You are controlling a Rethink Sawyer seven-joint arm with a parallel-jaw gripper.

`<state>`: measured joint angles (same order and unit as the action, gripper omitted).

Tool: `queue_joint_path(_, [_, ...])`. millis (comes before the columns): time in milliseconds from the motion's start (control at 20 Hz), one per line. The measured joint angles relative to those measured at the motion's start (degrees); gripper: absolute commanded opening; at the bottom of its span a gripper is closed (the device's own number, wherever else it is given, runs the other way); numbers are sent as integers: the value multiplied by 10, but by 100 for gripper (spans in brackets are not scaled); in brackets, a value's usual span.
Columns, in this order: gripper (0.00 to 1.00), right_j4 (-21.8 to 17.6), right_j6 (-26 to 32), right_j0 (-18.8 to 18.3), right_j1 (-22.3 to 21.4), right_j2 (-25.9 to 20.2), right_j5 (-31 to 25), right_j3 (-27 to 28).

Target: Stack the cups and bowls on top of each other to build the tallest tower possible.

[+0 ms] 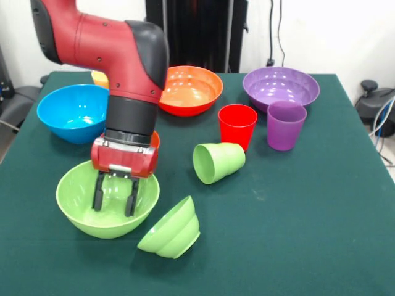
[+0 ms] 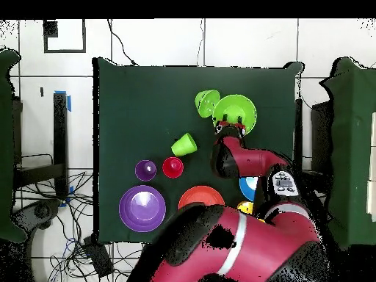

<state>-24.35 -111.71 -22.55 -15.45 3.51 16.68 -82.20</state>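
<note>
The big red and black arm [image 1: 123, 68] hides a lot. Behind it, in the front view, only a small bit of a yellow cup [image 1: 99, 78] peeks out. A little strip of an orange-red thing [image 1: 155, 139] shows just behind the gripper's red block; it is too hidden to tell what it is. In the overhead view the arm covers most of the blue bowl [image 2: 248, 188] and the yellow cup.

The gripper [image 1: 115, 198] hangs over the large light green bowl [image 1: 83, 206]. Its two black fingers [image 1: 98, 191] are apart, reaching down inside the bowl with nothing between them. It is hard to tell if they touch the bowl.

Four big bowls can be counted: the light green one near the front, a blue one at the left, an orange bowl [image 1: 191, 89] and a purple bowl [image 1: 281, 85] at the back. One small light green ribbed bowl [image 1: 173, 231] lies tipped on its side, just beside the large green bowl.

Four cups can be counted. The red cup [image 1: 237, 124] and the purple cup [image 1: 286, 125] stand upright side by side, near the purple bowl. The light green cup [image 1: 217, 162] lies on its side in the middle of the green table [image 1: 296, 234]. The yellow one is mostly hidden.

Nothing is stacked. Every piece sits by itself on the table.
</note>
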Motion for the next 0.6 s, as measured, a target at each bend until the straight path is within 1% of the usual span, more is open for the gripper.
queue_joint_path(150, [100,4,0,16,-14,8,5,-18])
queue_joint_path(200, [100,4,0,23,-28,10,5,-35])
queue_joint_path(350, [100,4,0,28,-47,10,5,-58])
queue_joint_path(450, [100,4,0,30,-74,10,5,-90])
queue_joint_path(500, [100,4,0,30,-81,10,5,-98])
queue_joint_path(550, [100,3,0,30,-104,9,5,-124])
queue_joint_path(600, [100,4,0,30,-114,9,5,-134])
